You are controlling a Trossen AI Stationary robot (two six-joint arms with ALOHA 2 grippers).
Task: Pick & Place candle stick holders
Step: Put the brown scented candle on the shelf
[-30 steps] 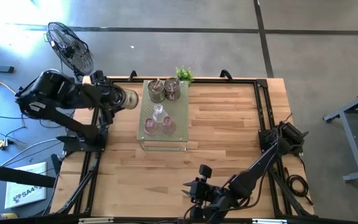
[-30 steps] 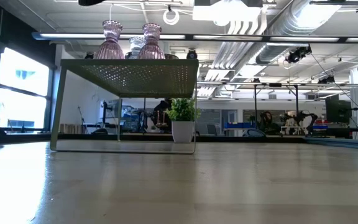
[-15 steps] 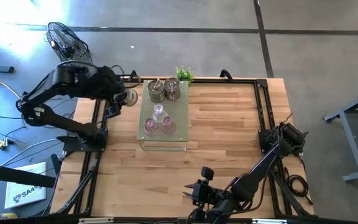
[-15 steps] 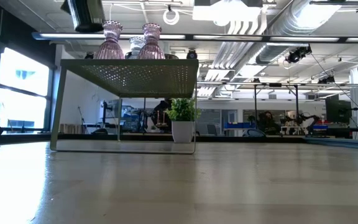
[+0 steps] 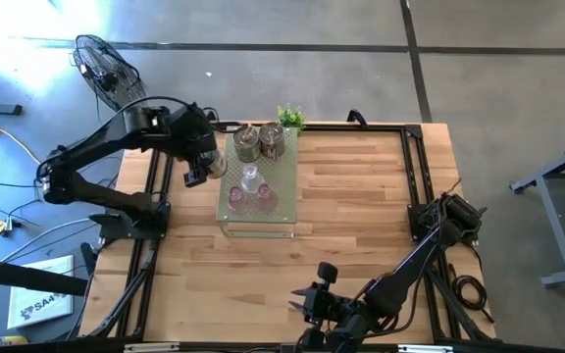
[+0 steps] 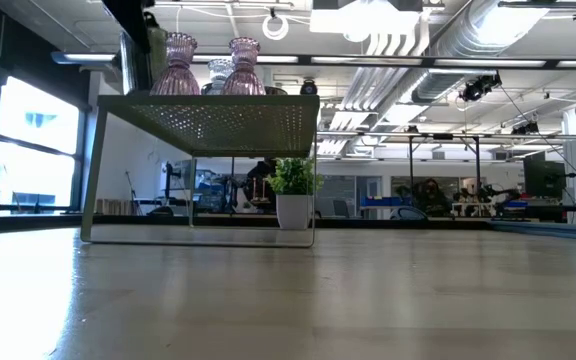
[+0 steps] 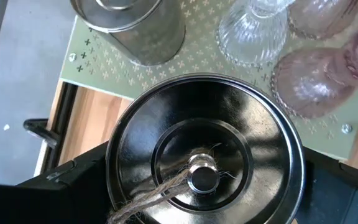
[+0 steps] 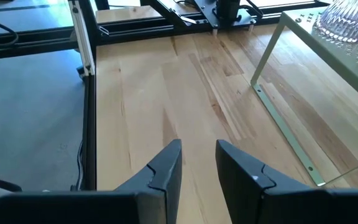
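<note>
Right claw (image 8: 197,165): we see it waiting above the near edge of the tabletop (image 5: 361,216), fingers narrowly apart, nothing between them.
Left claw (image 7: 197,205): we see it spread wide around a metal holder (image 7: 204,155), carried at the left edge of the green board (image 5: 259,218).
Held holder: from the left wrist view we look down on its dark lid, a knob and a bit of twine on top.
On the board: two pink glass holders (image 5: 248,201) nearest, a clear glass holder (image 5: 250,178) behind them, two metal holders (image 5: 260,142) at the far end.
Plant (image 5: 289,117): just beyond the board's far edge.
Step in hand: we judge this the carry, bringing the third metal holder to the board.
Next move: we think it needs lowering onto bare board left of the clear glass, upright, without knocking its neighbours.
</note>
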